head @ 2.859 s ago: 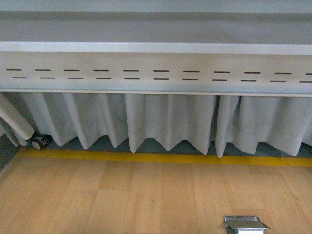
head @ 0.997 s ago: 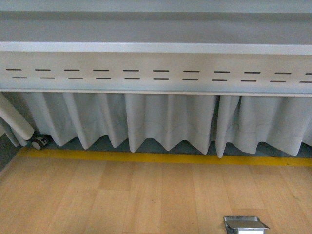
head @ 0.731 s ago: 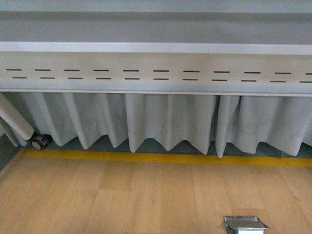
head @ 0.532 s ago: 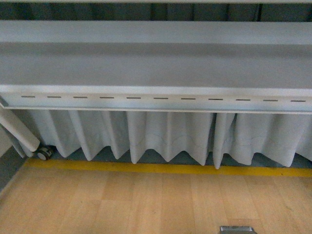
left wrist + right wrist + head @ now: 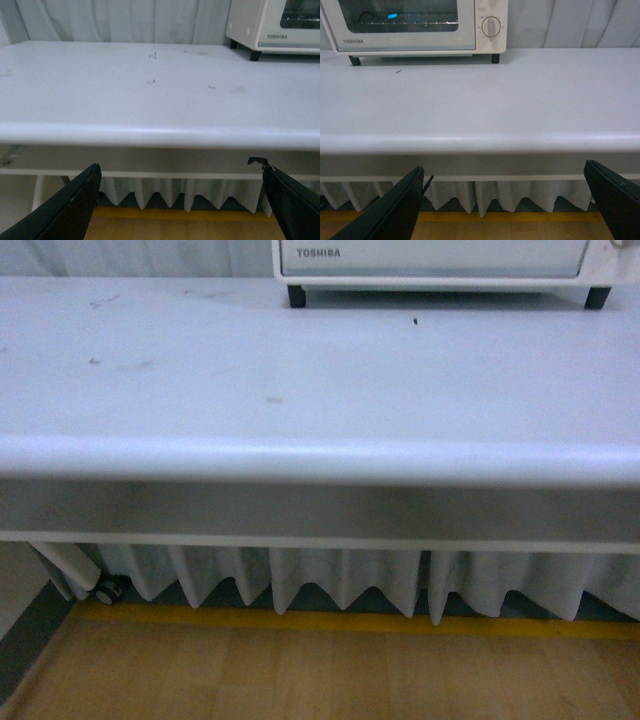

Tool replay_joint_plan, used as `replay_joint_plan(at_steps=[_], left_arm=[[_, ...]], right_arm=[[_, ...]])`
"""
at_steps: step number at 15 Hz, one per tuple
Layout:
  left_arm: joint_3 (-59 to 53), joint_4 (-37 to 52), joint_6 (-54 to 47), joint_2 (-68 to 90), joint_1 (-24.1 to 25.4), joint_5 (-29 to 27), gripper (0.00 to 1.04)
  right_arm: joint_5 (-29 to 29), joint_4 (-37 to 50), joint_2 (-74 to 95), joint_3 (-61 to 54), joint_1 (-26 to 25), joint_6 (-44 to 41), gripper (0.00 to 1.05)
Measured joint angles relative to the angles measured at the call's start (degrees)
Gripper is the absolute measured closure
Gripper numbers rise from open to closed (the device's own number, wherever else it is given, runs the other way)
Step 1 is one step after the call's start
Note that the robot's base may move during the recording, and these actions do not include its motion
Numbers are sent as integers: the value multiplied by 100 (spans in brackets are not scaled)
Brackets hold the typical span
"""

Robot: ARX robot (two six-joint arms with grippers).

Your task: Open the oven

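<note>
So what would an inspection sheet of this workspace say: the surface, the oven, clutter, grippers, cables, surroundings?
Surface: pale grey table top, bare apart from small scuffs and specks.
Job's things: cream-white boxy Toshiba toaster oven at the table's far side, glass door looks shut; round beige knob visible.
Clutter: nothing seen.
Grippers: left gripper and right gripper both open, empty, short of the table.
Cables: nothing seen.
Surroundings: white pleated curtain under the table, yellow floor line, wooden floor, caster wheel.
</note>
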State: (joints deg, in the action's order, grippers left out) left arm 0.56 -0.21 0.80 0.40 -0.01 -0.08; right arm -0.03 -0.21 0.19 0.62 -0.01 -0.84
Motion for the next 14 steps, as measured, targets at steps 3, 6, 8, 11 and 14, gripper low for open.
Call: replay_joint_plan(at_steps=[3,6,8,11,14], left_arm=[[0,0,-2,0,0,4,7],[0,-4,-4,0,0,4,7],[0,2,-15,0,0,-2,7],[0,11,-17,0,0,0,7],[2,7,-20,0,0,9,7]], right_arm=[[2,-7,0,0,0,2,6],[-2,0,0,0,0,0,6],[0,0,0,0,0,0,6],[-2,13,2,0,0,0,6],[-2,0,0,0,0,0,6]])
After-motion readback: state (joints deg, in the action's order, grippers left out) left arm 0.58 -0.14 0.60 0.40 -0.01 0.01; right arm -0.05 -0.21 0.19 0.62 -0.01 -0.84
